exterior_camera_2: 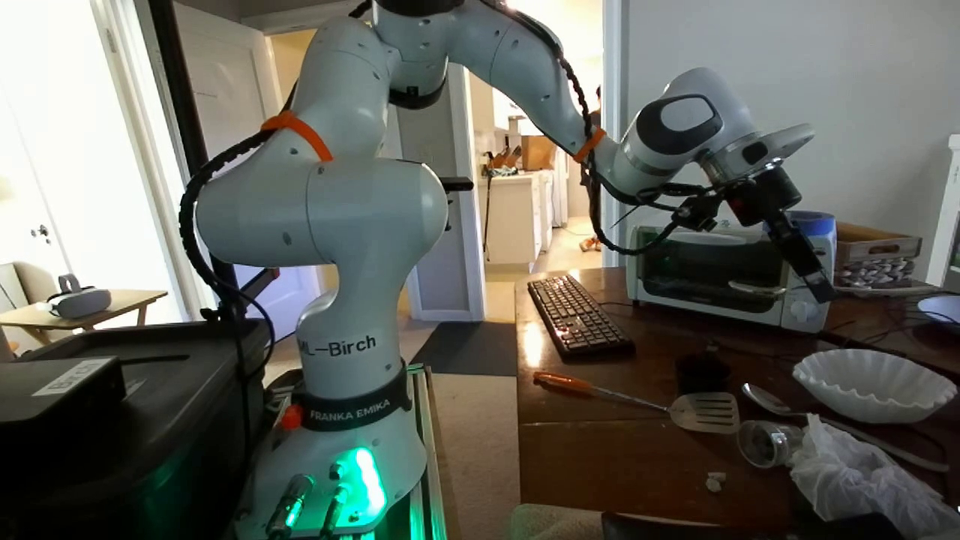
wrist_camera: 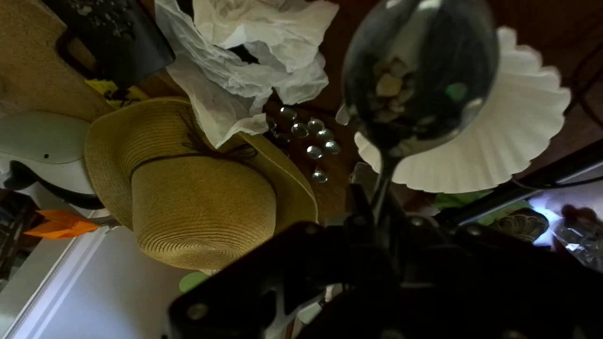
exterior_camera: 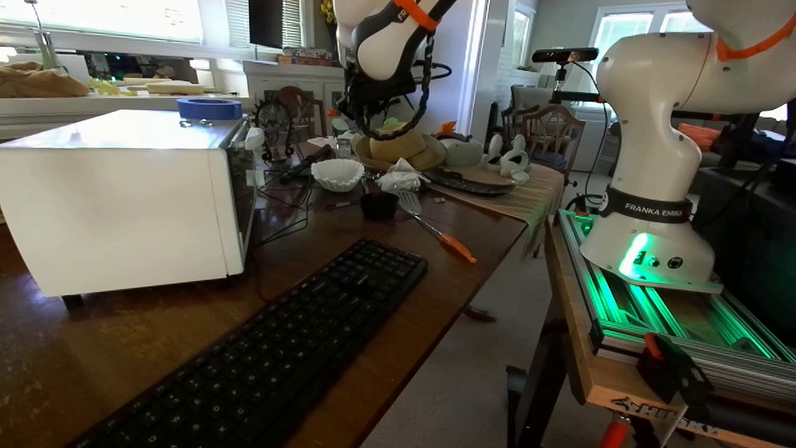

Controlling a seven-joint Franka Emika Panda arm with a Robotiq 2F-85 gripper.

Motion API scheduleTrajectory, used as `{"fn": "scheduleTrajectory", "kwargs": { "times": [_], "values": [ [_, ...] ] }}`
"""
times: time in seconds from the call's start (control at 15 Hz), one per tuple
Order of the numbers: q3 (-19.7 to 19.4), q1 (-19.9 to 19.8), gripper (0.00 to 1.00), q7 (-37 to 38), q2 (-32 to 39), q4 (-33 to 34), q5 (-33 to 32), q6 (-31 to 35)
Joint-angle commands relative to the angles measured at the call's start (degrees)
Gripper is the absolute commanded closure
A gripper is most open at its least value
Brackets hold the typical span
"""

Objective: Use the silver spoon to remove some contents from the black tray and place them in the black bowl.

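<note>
"FRANKA EMIKA" is printed on the black collar (exterior_camera_2: 349,411) at the foot of the arm (exterior_camera_2: 367,217) in both exterior views; above it, left of centre in an exterior view, reads "ML-Birch". A white label (exterior_camera_2: 73,376) at lower left there carries print too small to make out. At lower right in an exterior view, the wooden workbench (exterior_camera: 606,382) bears what looks like "HUSKY", partly covered by a bar clamp (exterior_camera: 675,367). In the wrist view a yellow tag (wrist_camera: 115,92), upper left, has black lettering I cannot read. The claw (wrist_camera: 377,207) clamps the silver spoon (wrist_camera: 428,61), right of centre at the top, pale pieces (wrist_camera: 391,85) showing in its scoop. The black tray (wrist_camera: 146,52) with pale contents (wrist_camera: 103,19) lies at upper left, cut by the frame edge. The black bowl (exterior_camera: 379,206) stands near the middle of an exterior view, just beside an orange-handled slotted spatula (exterior_camera: 409,200). On the wooden surface (exterior_camera_2: 600,472), at lower right in an exterior view, are a white fluted bowl (exterior_camera_2: 874,386), a long-handled metal spoon (exterior_camera_2: 765,399), a crumpled plastic bag (exterior_camera_2: 862,480) and a glass (exterior_camera_2: 765,442) on its side; a black keyboard (exterior_camera_2: 581,315) lies left of the toaster oven (exterior_camera_2: 697,270). In the wrist view the silver spoon covers part of the fluted bowl, and a straw hat (wrist_camera: 202,197) spreads left of centre.
</note>
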Motion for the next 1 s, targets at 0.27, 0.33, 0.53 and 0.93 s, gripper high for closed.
{"fn": "scheduleTrajectory", "kwargs": {
  "times": [0.27, 0.33, 0.53, 0.93],
  "values": [
    [-0.6, 4.8, 0.98, 5.2, 1.9, -9.2, -0.2, 14.9],
    [-0.4, 4.9, 0.98, 5.0, 2.8, -10.1, 0.0, 16.8],
    [0.0, 5.9, 0.98, 4.2, 4.8, -12.2, 0.9, 20.8],
    [2.2, 7.7, 0.98, 2.9, 6.4, -14.3, 2.3, 25.2]
  ]
}}
